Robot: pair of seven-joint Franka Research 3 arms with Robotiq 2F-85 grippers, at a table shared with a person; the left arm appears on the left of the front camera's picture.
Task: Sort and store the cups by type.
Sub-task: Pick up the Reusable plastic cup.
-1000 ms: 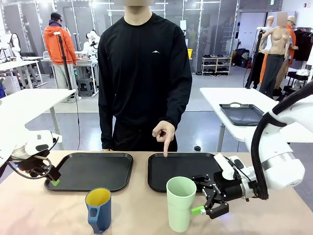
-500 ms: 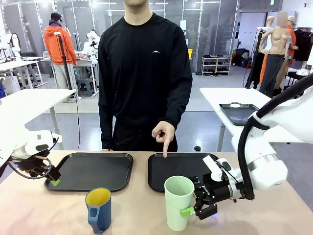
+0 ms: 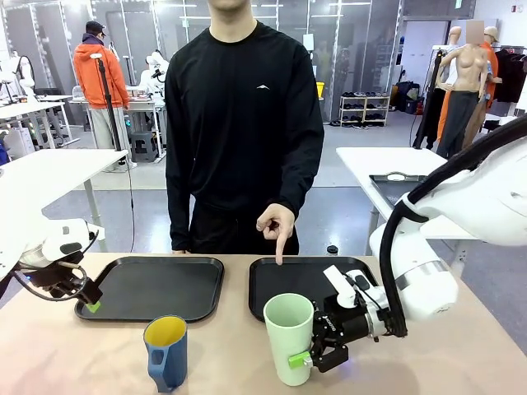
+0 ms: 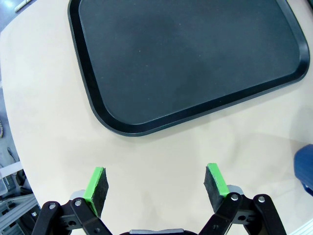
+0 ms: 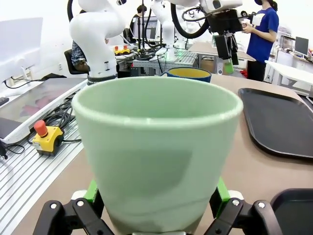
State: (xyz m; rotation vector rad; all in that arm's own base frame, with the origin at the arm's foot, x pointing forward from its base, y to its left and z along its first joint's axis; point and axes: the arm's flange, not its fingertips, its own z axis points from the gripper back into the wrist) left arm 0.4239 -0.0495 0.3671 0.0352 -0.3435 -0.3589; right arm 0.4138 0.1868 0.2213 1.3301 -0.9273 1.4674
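Right claw (image 3: 303,352) has slid in from the frame's lower right to straddle the tall mint-green plastic tumbler (image 3: 288,333) at lower centre of the desk (image 3: 230,366), clamp unconfirmed; left claw (image 4: 156,181) hangs agape, so a lift looks imminent.

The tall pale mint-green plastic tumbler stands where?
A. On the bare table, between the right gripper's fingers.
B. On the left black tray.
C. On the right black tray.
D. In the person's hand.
A: the tall pale mint-green plastic tumbler stands on the bare table, and the right gripper has a finger on either side of it.
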